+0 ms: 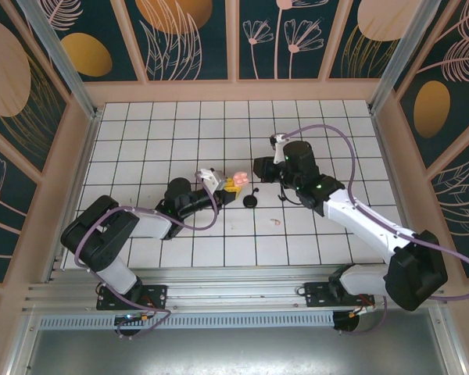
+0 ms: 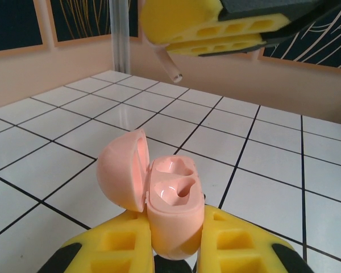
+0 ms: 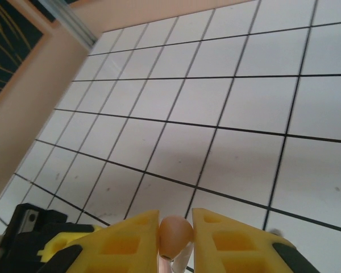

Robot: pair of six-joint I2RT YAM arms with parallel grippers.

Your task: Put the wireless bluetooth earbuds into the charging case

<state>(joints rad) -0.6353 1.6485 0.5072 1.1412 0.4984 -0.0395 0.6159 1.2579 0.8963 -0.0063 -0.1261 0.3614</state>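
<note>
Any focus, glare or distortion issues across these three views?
Top external: even light, faint shadows, walls splay outward from the wide lens. Left wrist: case is sharp, with glossy highlights in its wells. Right wrist: tiles are sharp, while the earbud at the bottom edge looks soft, likely too close to focus.

The left arm [image 1: 109, 234] is built mostly of glossy black rounded links, while the right arm [image 1: 367, 223] wears white plastic shells between bulky black joint housings. A thin purple cable [image 1: 349, 156] loops loosely along each arm. A small green light [image 1: 319, 186] glows on the right wrist. The left gripper [image 2: 176, 250] and right gripper [image 3: 176, 239] each carry chunky yellow plastic fingers [image 2: 244, 247] moulded with square hollow cells, backed by black mounts [image 3: 37, 227]
</note>
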